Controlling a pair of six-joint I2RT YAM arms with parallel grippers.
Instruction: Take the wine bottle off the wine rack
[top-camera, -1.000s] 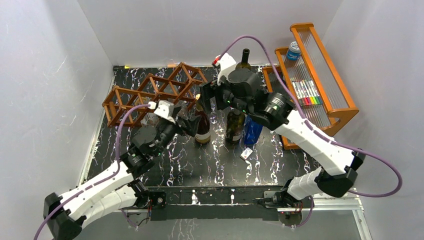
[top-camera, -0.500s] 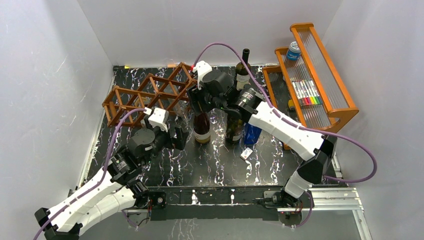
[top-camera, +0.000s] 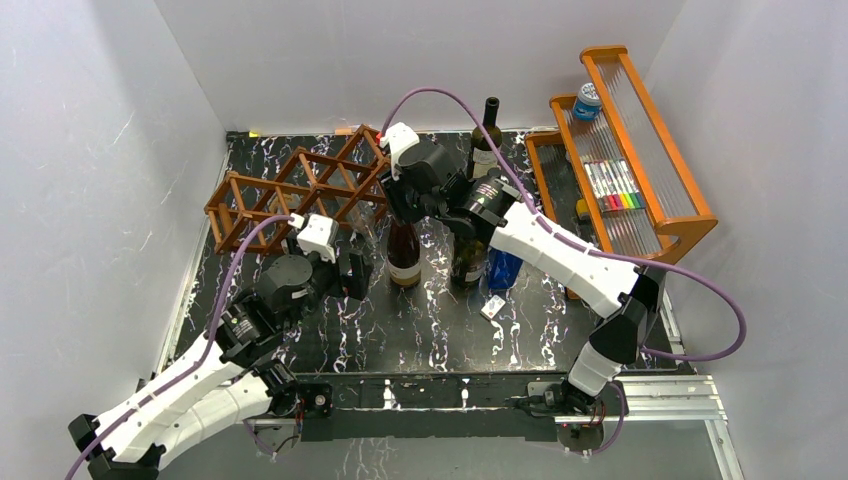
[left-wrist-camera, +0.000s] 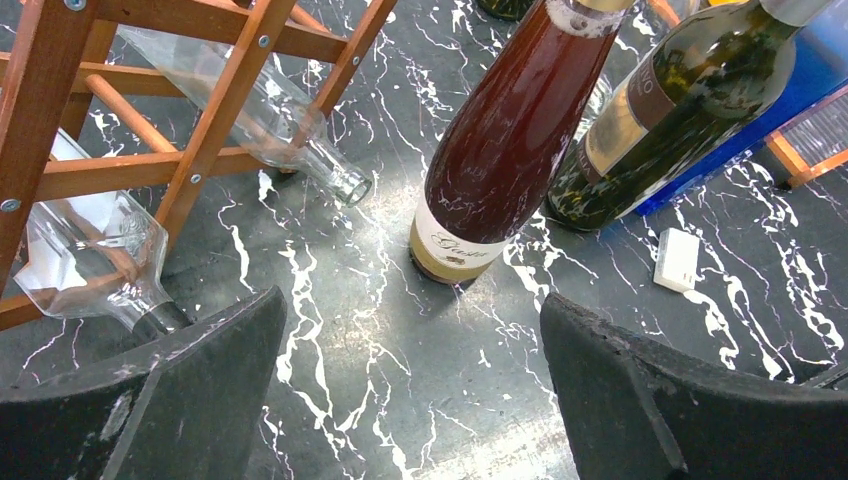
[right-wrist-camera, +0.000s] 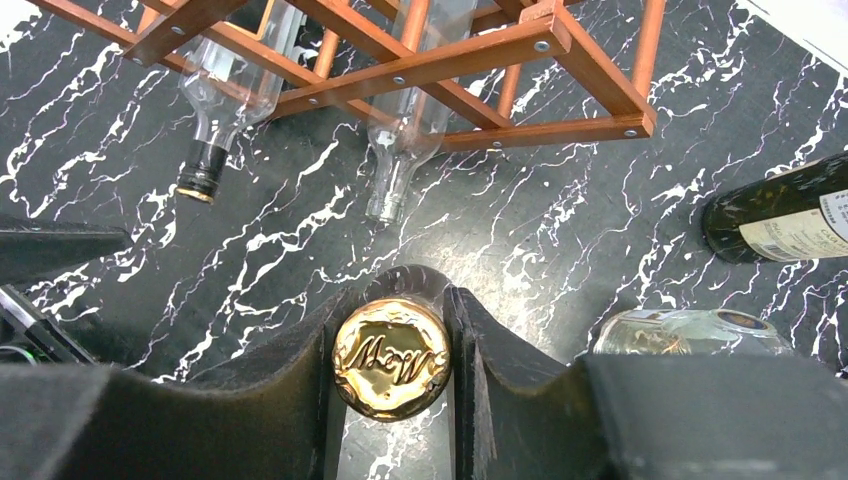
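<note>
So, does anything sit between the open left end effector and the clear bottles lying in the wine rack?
Nothing visible does. Only bare tabletop separates the left end effector from the necks of the two clear bottles poking out of the wine rack; the upright red bottle stands off to the right.
</note>
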